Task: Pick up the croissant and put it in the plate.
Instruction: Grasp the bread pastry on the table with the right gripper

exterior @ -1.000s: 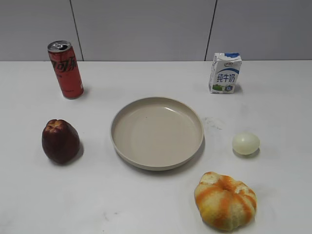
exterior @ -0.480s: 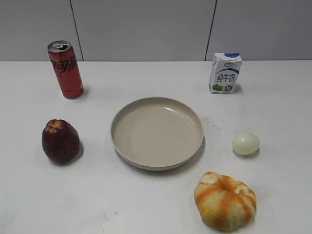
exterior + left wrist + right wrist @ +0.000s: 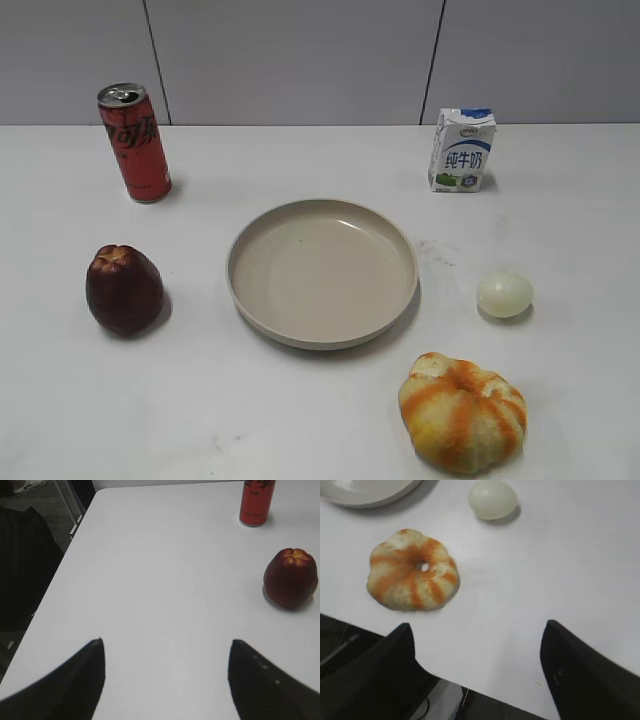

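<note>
The croissant [image 3: 462,411], a lumpy bun with orange and pale-yellow stripes, lies on the white table at the front right. It also shows in the right wrist view [image 3: 412,576], up and left of my right gripper [image 3: 477,630], which is open, empty and above the table's front edge. The beige plate [image 3: 322,270] sits empty in the middle; its rim shows at the top left of the right wrist view [image 3: 365,497]. My left gripper [image 3: 166,645] is open and empty over bare table at the left. Neither gripper shows in the exterior view.
A red can [image 3: 134,141] stands at the back left, a milk carton [image 3: 462,150] at the back right. A dark red fruit [image 3: 123,289] lies left of the plate, a pale egg [image 3: 504,294] right of it. The table's left edge [image 3: 70,545] is near the left gripper.
</note>
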Robot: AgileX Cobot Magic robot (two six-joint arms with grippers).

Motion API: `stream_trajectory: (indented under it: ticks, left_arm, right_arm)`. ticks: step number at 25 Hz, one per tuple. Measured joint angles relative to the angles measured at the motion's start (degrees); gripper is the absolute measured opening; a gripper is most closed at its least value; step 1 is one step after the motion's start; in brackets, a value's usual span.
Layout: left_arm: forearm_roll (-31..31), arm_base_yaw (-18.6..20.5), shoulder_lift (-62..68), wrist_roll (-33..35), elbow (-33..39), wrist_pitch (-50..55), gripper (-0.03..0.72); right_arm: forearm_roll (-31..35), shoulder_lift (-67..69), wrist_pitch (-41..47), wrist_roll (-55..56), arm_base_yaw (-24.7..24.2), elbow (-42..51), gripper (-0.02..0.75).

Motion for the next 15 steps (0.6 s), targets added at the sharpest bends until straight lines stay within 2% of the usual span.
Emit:
stream_trajectory:
  ticks: [4, 10, 15]
  left_arm:
    - [0.00, 0.00, 0.00, 0.00, 0.00, 0.00, 0.584]
    - [0.00, 0.00, 0.00, 0.00, 0.00, 0.00, 0.584]
    - [0.00, 0.00, 0.00, 0.00, 0.00, 0.00, 0.584]
  right_arm:
    - [0.83, 10.44, 1.08, -5.09, 4.15, -3.27, 0.589]
    - [-3.08, 21.74, 0.53, -6.48, 20.00, -7.02, 0.589]
    - [-3.36, 29.14, -3.82, -6.61, 28.56, -7.98, 0.589]
